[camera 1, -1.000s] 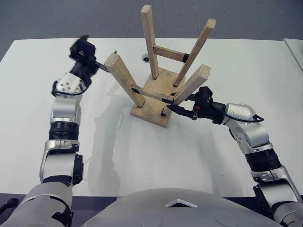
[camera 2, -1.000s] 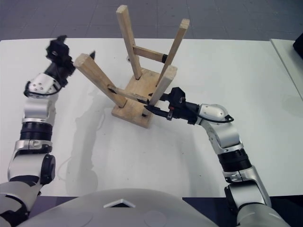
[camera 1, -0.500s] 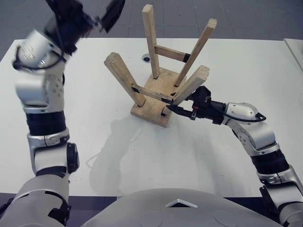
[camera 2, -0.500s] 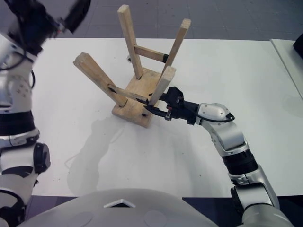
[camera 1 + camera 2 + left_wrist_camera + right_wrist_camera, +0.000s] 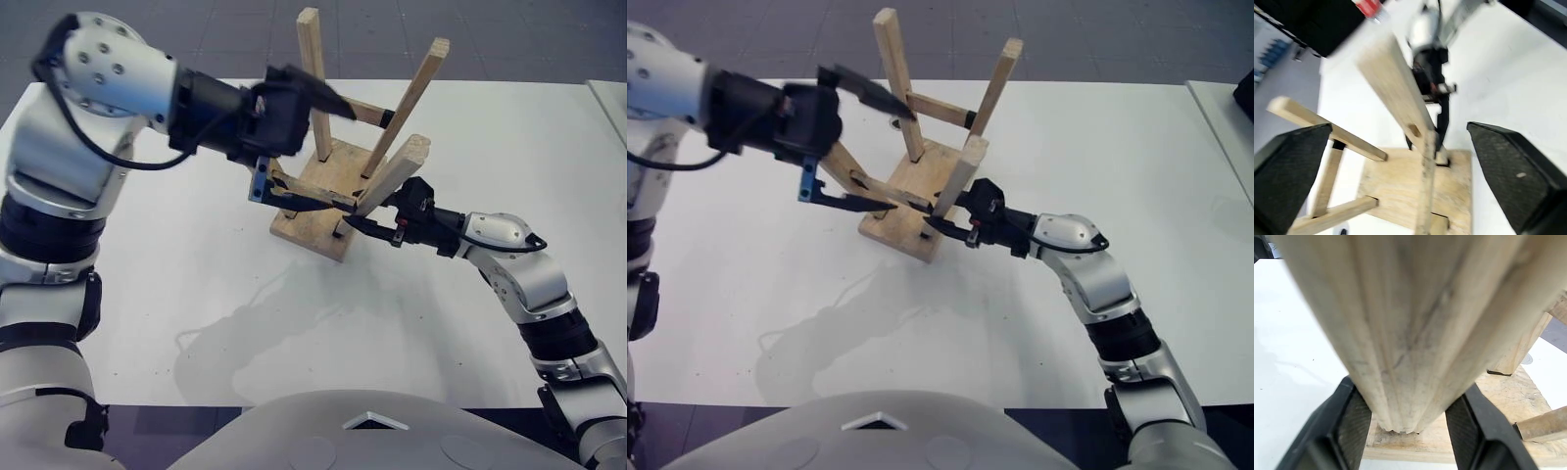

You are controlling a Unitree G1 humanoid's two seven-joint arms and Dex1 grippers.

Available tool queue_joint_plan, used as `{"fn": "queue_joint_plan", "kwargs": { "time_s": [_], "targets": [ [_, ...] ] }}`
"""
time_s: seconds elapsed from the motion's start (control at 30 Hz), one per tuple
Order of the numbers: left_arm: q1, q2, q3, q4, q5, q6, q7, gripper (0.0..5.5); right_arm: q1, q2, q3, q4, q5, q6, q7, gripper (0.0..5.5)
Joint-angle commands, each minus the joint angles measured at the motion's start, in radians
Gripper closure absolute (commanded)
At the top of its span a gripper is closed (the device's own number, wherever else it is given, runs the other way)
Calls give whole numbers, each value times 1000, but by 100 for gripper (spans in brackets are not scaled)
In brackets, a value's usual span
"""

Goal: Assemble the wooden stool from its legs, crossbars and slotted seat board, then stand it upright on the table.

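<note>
The wooden stool stands upside down, its seat board (image 5: 312, 235) flat on the white table and its legs pointing up. A crossbar (image 5: 355, 111) joins the two far legs, and another (image 5: 315, 196) joins the near ones. My left gripper (image 5: 335, 160) is open, its black fingers spread over the near crossbar without touching it. The wide pads (image 5: 1290, 171) stand far apart on either side. My right gripper (image 5: 368, 221) is shut on the near right leg (image 5: 1415, 323) close to the seat board, with a pad (image 5: 1354, 423) pressed on each side.
The white table (image 5: 196, 294) has open room in front of the stool and to both sides. A second white surface (image 5: 612, 98) shows at the far right edge. Dark floor lies beyond the table's far edge.
My left arm swung up from the table's far left and across to the stool, its open fingers now over the near crossbar. The right gripper and stool stayed put.
</note>
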Motion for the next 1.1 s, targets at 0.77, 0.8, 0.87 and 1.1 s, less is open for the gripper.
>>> {"fn": "queue_joint_plan", "kwargs": {
  "time_s": [0.77,0.8,0.87,1.1],
  "targets": [
    [-96,-195,-174,363,300,-103,-161,493,57,-52,130,90,-192,98,-70,346],
    [-93,-191,-171,358,298,-102,-165,499,58,-53,129,93,-194,98,-69,346],
    [-89,-183,-169,347,298,-97,-170,499,58,-53,126,98,-200,95,-68,346],
    [-61,-196,-168,322,286,-75,-161,500,-6,-51,194,175,-266,153,-44,346]
  ]
}}
